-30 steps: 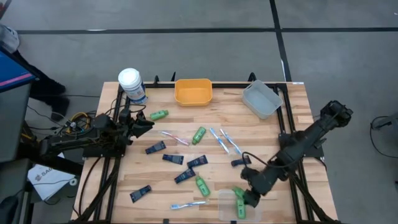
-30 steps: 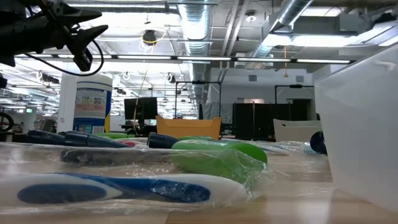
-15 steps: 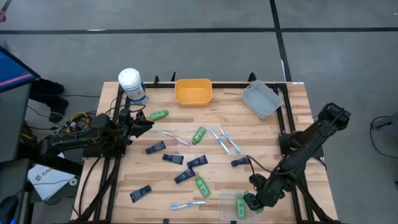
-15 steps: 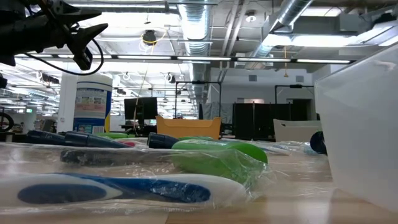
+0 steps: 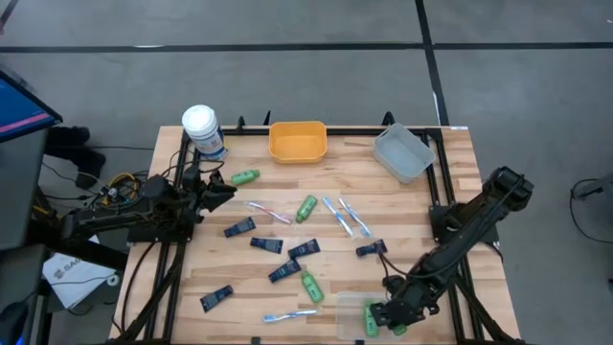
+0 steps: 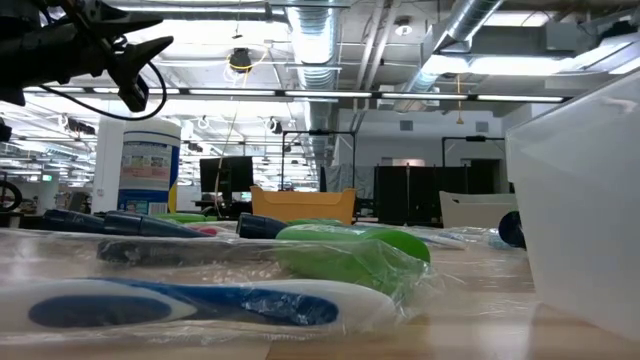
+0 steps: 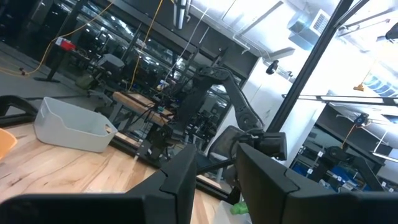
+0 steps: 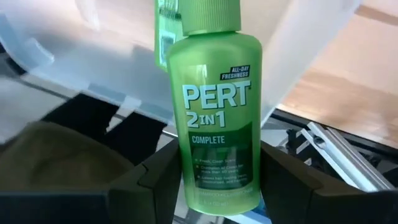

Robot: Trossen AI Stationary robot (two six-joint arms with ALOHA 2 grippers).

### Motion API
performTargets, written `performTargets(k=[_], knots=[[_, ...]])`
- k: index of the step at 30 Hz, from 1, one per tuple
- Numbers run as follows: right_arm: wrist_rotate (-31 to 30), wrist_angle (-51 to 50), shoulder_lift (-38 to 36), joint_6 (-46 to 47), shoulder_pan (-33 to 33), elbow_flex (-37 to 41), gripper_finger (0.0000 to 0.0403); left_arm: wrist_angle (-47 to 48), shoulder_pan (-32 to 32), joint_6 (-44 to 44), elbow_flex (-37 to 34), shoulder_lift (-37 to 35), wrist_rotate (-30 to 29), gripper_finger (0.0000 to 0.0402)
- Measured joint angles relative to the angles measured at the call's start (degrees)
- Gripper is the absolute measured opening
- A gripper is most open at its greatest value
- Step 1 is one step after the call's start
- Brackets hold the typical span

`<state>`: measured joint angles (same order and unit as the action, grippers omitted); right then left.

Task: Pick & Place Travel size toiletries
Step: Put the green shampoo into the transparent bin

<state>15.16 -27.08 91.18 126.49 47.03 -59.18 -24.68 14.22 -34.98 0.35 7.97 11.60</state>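
Observation:
My right gripper [image 5: 385, 315] is at the table's near right edge, beside the clear bin [image 5: 351, 305], shut on a bright green bottle [image 8: 214, 106] that lies over the bin's right end [image 5: 370, 320]. My left gripper [image 5: 226, 189] waits open and empty above the table's left side; it also shows in the low view [image 6: 135, 70]. More green bottles [image 5: 306, 208], navy tubes [image 5: 266, 245], a pink toothbrush [image 5: 270, 212] and blue-white toothbrushes [image 5: 290, 314] lie flat about the middle of the table. My right gripper pinches the green bottle by the two sides of its lower body [image 8: 186, 186], near its base, between the two fingers [image 8: 155, 180]. The bottle lies along the fingers with its cap [image 8: 208, 15] pointing away from the wrist toward the clear bin. Whether it rests on the bin, I cannot tell.
An orange bin [image 5: 297, 141] and a grey bin [image 5: 402, 153] stand along the far edge, and a white-lidded canister [image 5: 203, 129] at the far left corner. In the low view a wrapped toothbrush [image 6: 180, 305] and a green bottle [image 6: 350, 250] lie close by the clear bin's wall [image 6: 590, 200].
My right gripper has gone a little toward the table's near edge with the green bottle, staying shut on it by the clear bin.

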Motion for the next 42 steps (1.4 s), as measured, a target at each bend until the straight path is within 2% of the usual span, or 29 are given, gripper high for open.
performTargets(k=[9, 18, 26, 31, 37, 42], knots=[[0.23, -1.23, 0.00, 1.04, -2.31, 0.00, 0.0180, -0.31, 0.00, 0.00, 0.01, 0.00, 0.00, 0.0112], [1.04, -2.52, -0.02, 1.06, -2.95, 0.00, 0.0204, -0.35, -0.01, 0.01, 0.01, 0.01, 0.02, 0.0112], [1.37, -2.35, -1.32, -2.35, -3.96, 0.00, 0.0197, -0.44, 0.00, 0.02, -0.01, 0.02, 0.00, 0.0112], [0.91, -0.51, -4.11, -11.20, -8.24, 0.00, 0.0188, -0.85, -0.01, 0.01, 0.00, 0.00, 0.07, 0.0112], [-5.38, 3.47, -7.97, -28.08, -14.60, 0.00, 0.0169, -1.23, -0.02, 0.07, 1.88, 0.76, 2.32, 0.0112], [-10.07, 3.88, -11.43, -43.43, -20.30, 0.00, 0.0146, 3.99, 0.00, 0.49, 6.55, 7.11, 2.31, 0.0112]])
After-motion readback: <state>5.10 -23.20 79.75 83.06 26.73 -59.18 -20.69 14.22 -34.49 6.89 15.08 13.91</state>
